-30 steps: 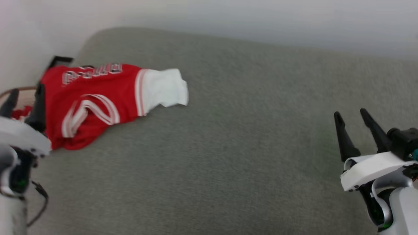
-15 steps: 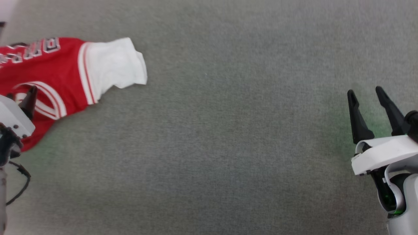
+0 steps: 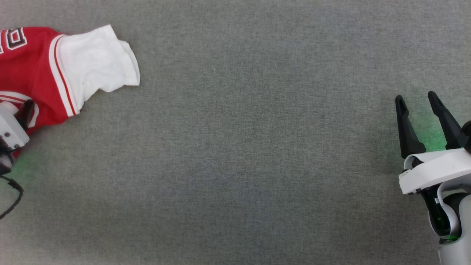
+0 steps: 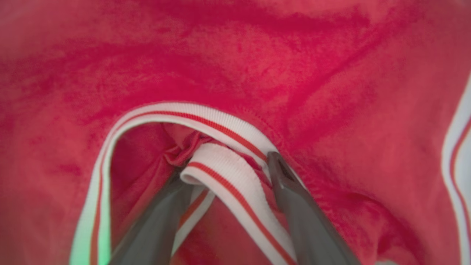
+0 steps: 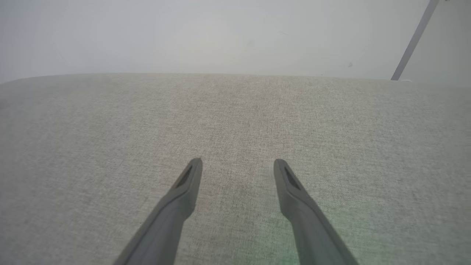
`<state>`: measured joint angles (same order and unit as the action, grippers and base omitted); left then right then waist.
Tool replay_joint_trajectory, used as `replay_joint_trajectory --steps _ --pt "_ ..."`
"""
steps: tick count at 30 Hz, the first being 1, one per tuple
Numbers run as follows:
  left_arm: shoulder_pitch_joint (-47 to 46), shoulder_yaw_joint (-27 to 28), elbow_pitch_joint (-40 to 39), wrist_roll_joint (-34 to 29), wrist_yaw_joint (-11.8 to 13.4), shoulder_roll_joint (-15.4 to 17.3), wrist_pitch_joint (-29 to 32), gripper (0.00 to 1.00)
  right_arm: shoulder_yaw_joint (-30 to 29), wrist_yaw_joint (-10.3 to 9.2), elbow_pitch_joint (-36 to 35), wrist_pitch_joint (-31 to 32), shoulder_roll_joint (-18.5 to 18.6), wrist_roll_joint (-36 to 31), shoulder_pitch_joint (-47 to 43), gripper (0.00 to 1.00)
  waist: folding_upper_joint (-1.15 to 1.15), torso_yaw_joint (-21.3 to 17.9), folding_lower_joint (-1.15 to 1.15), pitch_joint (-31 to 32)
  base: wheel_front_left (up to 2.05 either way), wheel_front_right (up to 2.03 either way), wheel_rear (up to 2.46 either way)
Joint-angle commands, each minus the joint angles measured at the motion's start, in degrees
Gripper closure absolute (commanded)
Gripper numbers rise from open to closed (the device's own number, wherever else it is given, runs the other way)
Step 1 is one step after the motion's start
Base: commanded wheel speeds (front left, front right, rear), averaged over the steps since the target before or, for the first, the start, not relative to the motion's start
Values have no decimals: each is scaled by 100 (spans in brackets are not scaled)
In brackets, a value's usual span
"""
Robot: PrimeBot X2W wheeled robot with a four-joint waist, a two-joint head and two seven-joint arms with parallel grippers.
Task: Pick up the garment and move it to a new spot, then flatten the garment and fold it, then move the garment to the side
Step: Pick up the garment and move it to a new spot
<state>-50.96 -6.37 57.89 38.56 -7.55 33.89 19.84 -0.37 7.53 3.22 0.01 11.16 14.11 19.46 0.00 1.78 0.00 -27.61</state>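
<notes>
The garment [image 3: 33, 70], a red jersey with a white short sleeve [image 3: 95, 59] and striped trim, lies at the far left of the grey fabric surface, partly cut off by the head view's edge. My left gripper [image 3: 22, 110] is down on its red body. In the left wrist view the garment [image 4: 257, 73] lies close under the camera, and the left gripper [image 4: 226, 165] is open with a fold of the white-and-red striped collar band [image 4: 224, 165] between its spread fingers. My right gripper [image 3: 415, 97] is open at the far right, nothing between its fingers [image 5: 238, 162].
The grey fabric surface [image 3: 235, 147] stretches bare between the garment and my right gripper. In the right wrist view its far edge [image 5: 220, 75] meets a pale wall [image 5: 220, 33], with a thin grey bar [image 5: 412, 40] at the upper right.
The head camera has tilted down and turned, so the wall has left the picture and the garment sits further left. Both grippers stay open, the left one still over the garment.
</notes>
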Motion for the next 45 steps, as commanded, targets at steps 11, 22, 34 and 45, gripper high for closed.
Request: replay_joint_trajectory --steps 11,22,34,45 --pt "-202 -402 303 117 22 173 -794 100 -103 -8 89 -8 -56 56 -153 0 0 138 0 463 0 0 0" --pt "-761 -769 -280 18 22 636 -1386 100 -154 -8 261 -95 -175 119 -348 0 0 340 0 1041 0 0 0" --pt "-1259 -1023 -1477 -163 48 1069 -1036 100 -237 -8 430 -303 -314 223 -475 0 0 382 0 1605 0 0 0" --pt "-763 -1168 -3446 -82 617 1176 -18 100 -470 -8 518 -458 -399 264 -552 0 0 80 0 1952 0 0 0"
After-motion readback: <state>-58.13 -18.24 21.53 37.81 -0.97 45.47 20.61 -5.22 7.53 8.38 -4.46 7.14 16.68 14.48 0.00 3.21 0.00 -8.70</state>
